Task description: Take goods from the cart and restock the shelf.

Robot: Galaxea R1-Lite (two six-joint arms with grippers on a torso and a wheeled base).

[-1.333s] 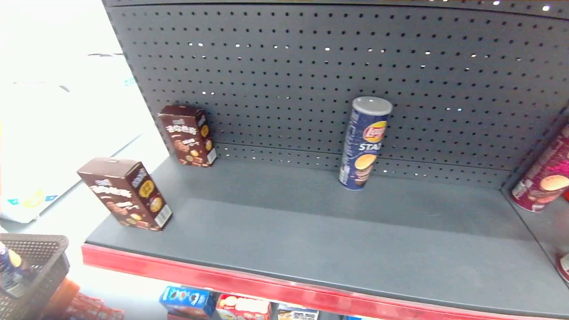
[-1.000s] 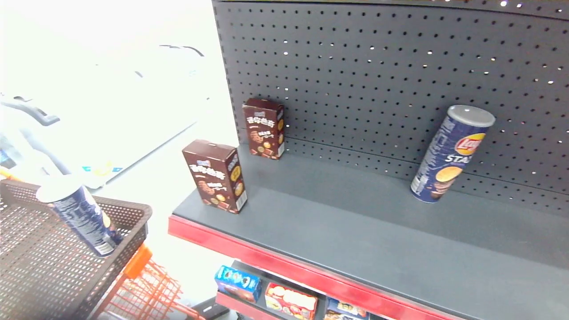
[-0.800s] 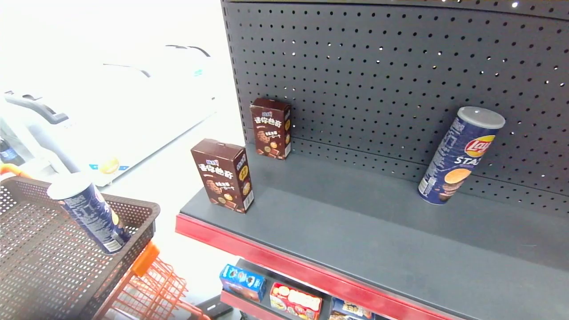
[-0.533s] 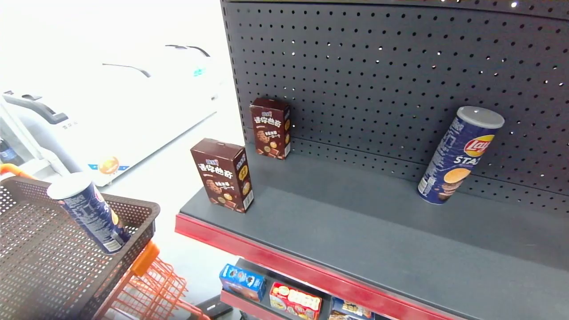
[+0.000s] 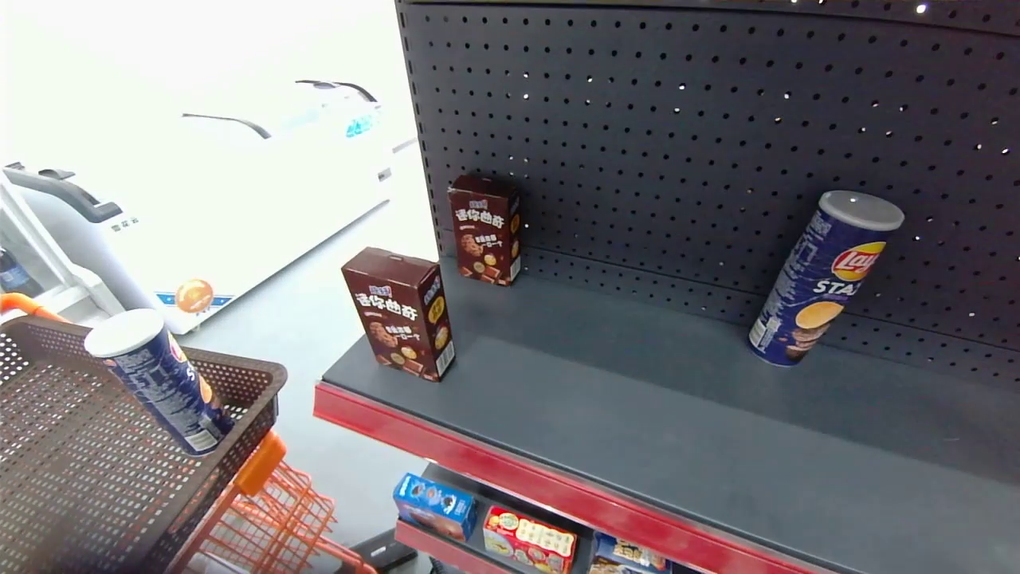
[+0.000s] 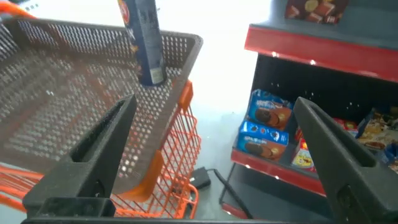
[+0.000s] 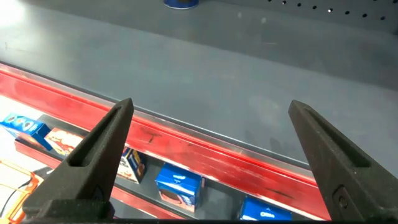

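A dark blue chip can with a white lid stands tilted in the brown basket of the orange cart, at the lower left. On the grey shelf a second blue chip can leans by the pegboard, and two brown cookie boxes stand at its left end. My left gripper hangs open in front of the basket, with the can beyond it. My right gripper is open, level with the shelf's red front edge.
A lower shelf holds blue and red snack packs below the red edge. A white chest freezer stands on the floor at the left, behind the cart. The shelf's middle and front are bare.
The head camera swung left early on, bringing the cart and its can into view, then held still. The things themselves have not moved.
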